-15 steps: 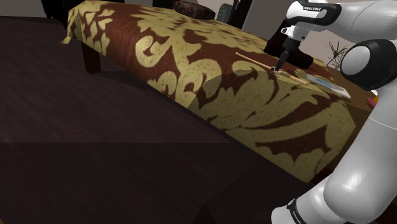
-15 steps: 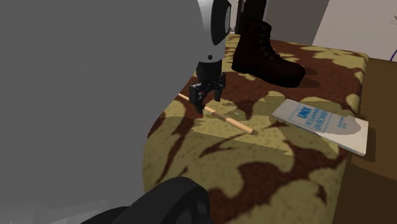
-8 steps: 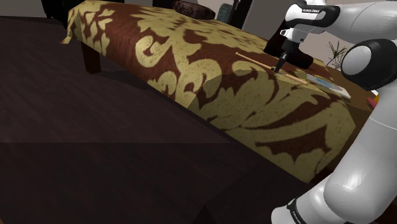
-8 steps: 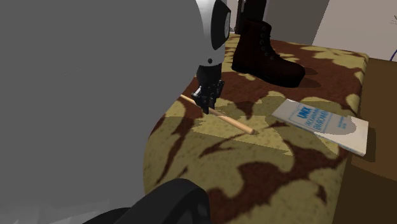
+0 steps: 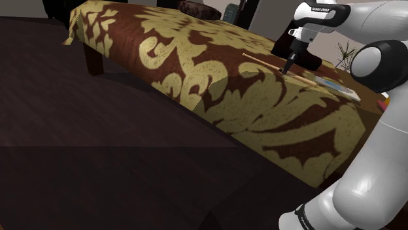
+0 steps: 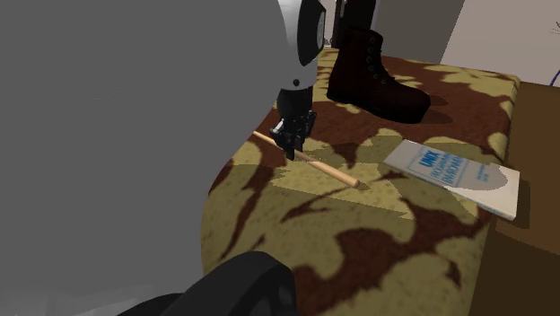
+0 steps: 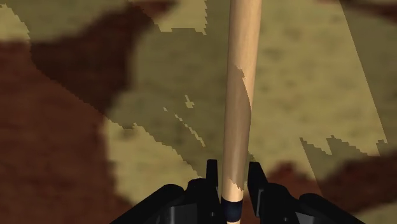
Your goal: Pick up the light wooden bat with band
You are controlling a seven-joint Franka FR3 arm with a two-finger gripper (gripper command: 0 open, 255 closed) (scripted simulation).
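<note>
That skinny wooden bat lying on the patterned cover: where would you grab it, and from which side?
Take the bat by its slim shaft next to the dark band, from straight above, a finger on each long side. It lies flat on the cover, so only top and sides are free. The pincer clasps it just there.

I see my arm [image 5: 382, 163] as glossy white, made of fat rounded links, with dark grey round caps [image 5: 378, 60] at the joints. Small dark lettering [image 5: 320, 9] runs along the white link by the wrist, and a dark ring [image 5: 297, 217] circles the lowest link. My gripper [image 5: 286, 67] is all black, its two fingers [image 7: 212, 173] blocky.
</note>
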